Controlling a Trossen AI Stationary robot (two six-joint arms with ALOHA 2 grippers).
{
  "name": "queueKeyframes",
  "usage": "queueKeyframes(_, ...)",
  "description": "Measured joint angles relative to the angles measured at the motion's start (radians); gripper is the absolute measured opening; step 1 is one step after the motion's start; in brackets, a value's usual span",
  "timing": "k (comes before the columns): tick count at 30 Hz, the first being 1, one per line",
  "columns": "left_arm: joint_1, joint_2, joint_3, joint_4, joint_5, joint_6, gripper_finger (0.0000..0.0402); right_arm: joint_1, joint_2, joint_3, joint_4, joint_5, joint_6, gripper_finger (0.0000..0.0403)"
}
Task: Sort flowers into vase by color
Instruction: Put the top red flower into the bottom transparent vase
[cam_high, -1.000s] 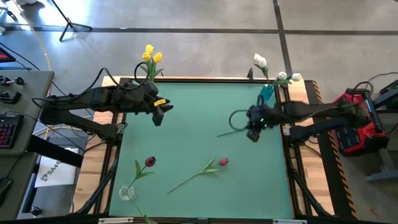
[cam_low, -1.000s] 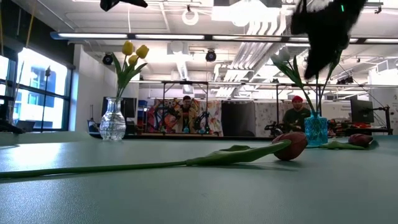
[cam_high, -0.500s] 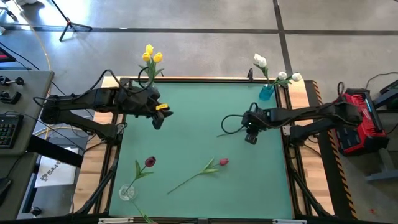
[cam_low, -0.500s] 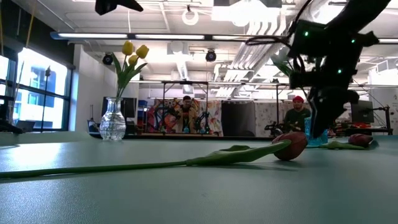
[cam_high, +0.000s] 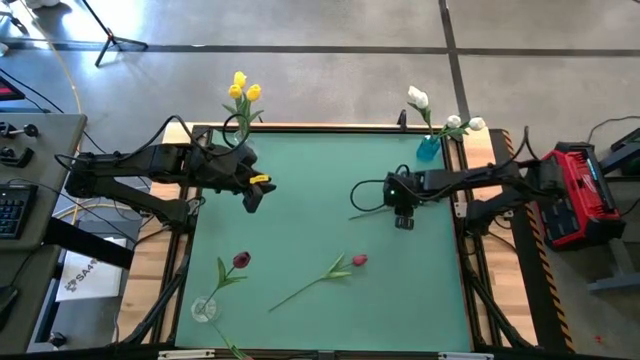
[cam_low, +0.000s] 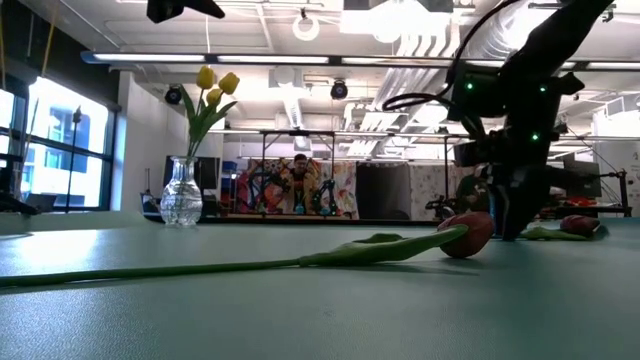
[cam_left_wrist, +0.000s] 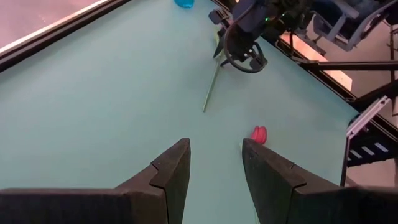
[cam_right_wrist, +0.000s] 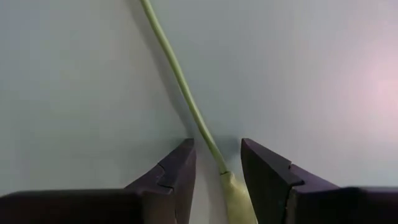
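A tulip stem (cam_right_wrist: 180, 81) lies flat on the green table, right of centre (cam_high: 362, 212); its head is hidden under my right arm. My right gripper (cam_right_wrist: 216, 155) points down at the table, open, one finger on each side of the stem, touching nothing. My left gripper (cam_high: 255, 193) hovers open and empty above the far left of the table (cam_left_wrist: 214, 152). One red tulip lies toward the near edge. Yellow tulips (cam_high: 241, 90) stand in a clear vase (cam_low: 181, 195); white tulips (cam_high: 440, 115) stand in a blue vase (cam_high: 429, 149).
A clear vase (cam_high: 204, 309) holding a dark red tulip stands at the near left corner. In the low view one red tulip (cam_low: 466, 234) lies just in front of my right gripper (cam_low: 510, 222). A wooden frame (cam_high: 330, 128) edges the table. People show in the room behind.
My right gripper has come down from well above the table to the table top, shifting a little toward the left edge and rolling about its own axis; its fingers now stand astride the lying stem. The flowers have not moved.
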Motion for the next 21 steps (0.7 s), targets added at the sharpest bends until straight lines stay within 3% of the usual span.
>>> queueKeyframes(5,0.0,0.0,0.0,0.0,-0.015,0.001,0.0136,-0.037,0.015,0.001,0.0,-0.079,-0.04,0.0104)
queueKeyframes(11,0.0,0.0,-0.001,0.0,-0.015,-0.023,0.0136,-0.059,0.017,0.005,-0.014,-0.169,-0.014,0.0015)
queueKeyframes(13,0.0,0.0,-0.001,0.0,-0.015,-0.025,0.0136,-0.055,0.021,0.033,-0.047,-0.18,0.024,0.0008)
queueKeyframes(21,0.009,0.0,-0.001,0.002,0.026,0.031,0.0136,0.04,0.024,0.359,-0.269,-0.247,0.159,0.0005)
